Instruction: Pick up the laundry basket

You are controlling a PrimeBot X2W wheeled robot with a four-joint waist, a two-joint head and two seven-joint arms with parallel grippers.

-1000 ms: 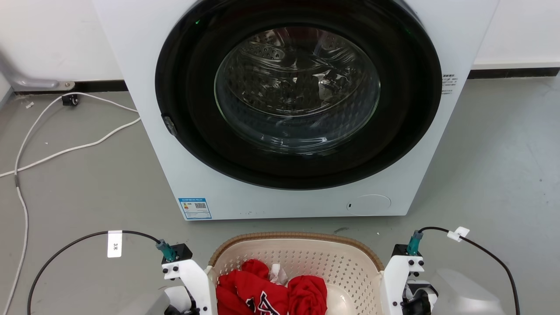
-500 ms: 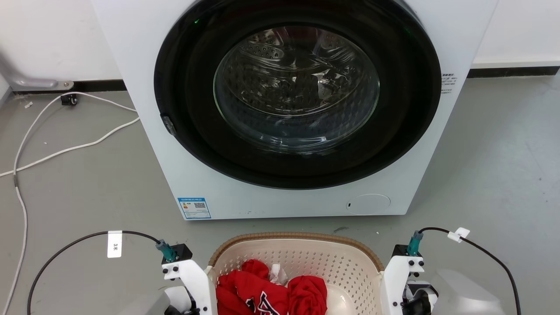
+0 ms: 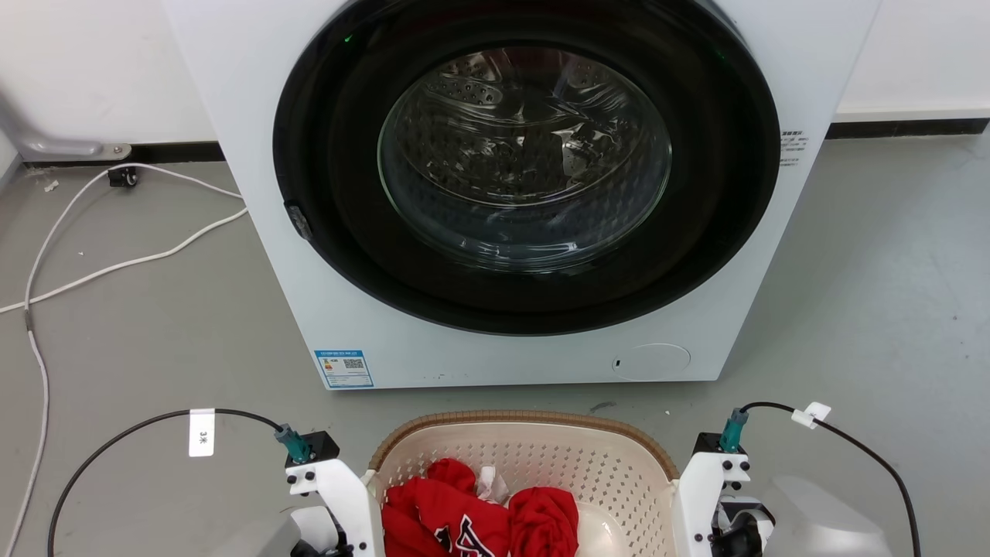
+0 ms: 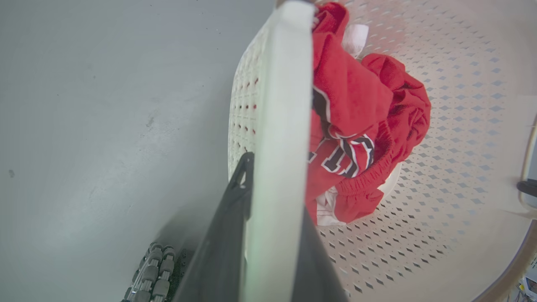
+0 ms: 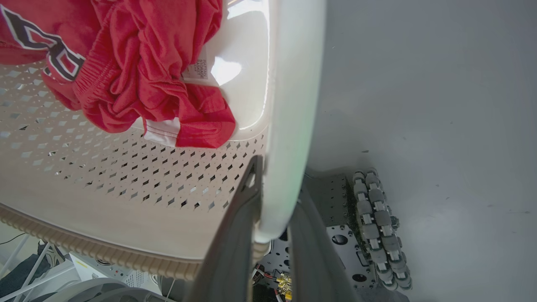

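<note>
Both grippers are clamped on the laundry basket (image 3: 557,460), one on each of its white side handles. On the left gripper (image 4: 275,184) the two dark fingers (image 4: 226,235) stand only as far apart as the left handle (image 4: 281,105) is thick. One lies flat against the handle's outer face and the other against its inner face, with no gap on either side. The right gripper (image 5: 277,180) grips the right handle (image 5: 293,96) the same way, its fingers (image 5: 235,243) straddling the handle's rounded end, one on the basket's inner side and one on its outer side. The basket therefore hangs or sits directly between the two grippers, with each handle running up from between the fingertips. Its brown far rim (image 3: 526,416) lies just short of the washing machine (image 3: 526,360), whose round door is closed. Inside the basket are crumpled red clothes (image 3: 464,514) with dark and white lettering, resting against the left wall and the bottom. In the head view the near half of the basket is cut off by the bottom edge. White wrist housings flank the basket there and cover the fingers. In both wrist views the handle hides the tip of the finger behind it. The underside of the basket is out of sight, so I cannot tell whether it rests on the grey floor (image 3: 155,333). A roller wheel (image 5: 377,226) of the robot's base sits just outside the basket's right side.
</note>
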